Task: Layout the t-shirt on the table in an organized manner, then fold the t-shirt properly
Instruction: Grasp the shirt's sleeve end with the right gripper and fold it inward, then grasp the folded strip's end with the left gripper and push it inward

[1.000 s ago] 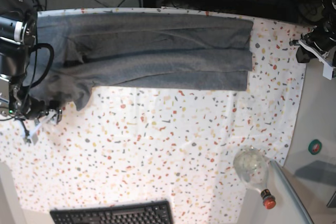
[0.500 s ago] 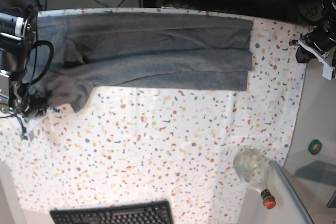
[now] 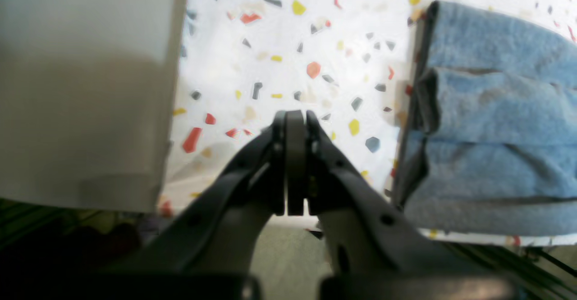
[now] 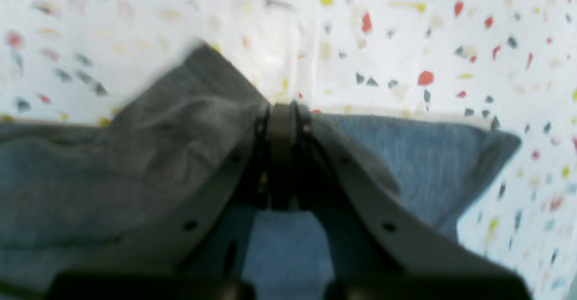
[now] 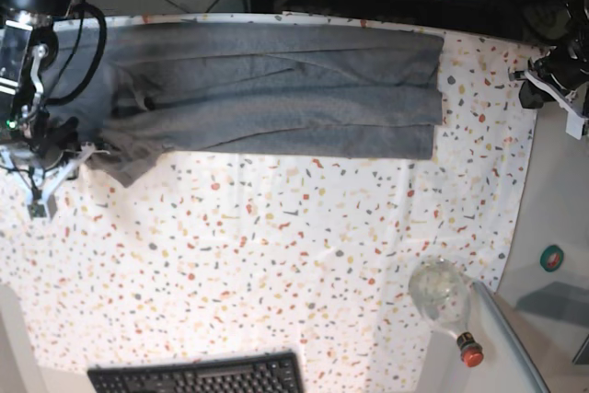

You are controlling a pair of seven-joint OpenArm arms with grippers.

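The grey t-shirt (image 5: pixel 276 89) lies folded into a long band across the far part of the speckled table (image 5: pixel 276 255). At its left end my right gripper (image 5: pixel 92 149) is shut on the t-shirt's bunched corner. In the right wrist view the right gripper (image 4: pixel 281 111) has its jaws pressed together, with grey t-shirt (image 4: pixel 135 156) fabric spreading to both sides. My left gripper (image 5: pixel 538 85) hovers at the table's right edge, apart from the shirt. The left wrist view shows the left gripper (image 3: pixel 295 115) shut and empty, the t-shirt (image 3: pixel 496 111) end to its right.
A clear bottle (image 5: pixel 446 301) with a red cap lies at the table's near right corner. A black keyboard (image 5: pixel 198 376) sits at the near edge. A pale plain surface (image 3: pixel 85 88) borders the table beside the left gripper. Cables and equipment run behind the far edge.
My right gripper has shut on the t-shirt's left corner and is now higher over the table. The left arm has not moved.
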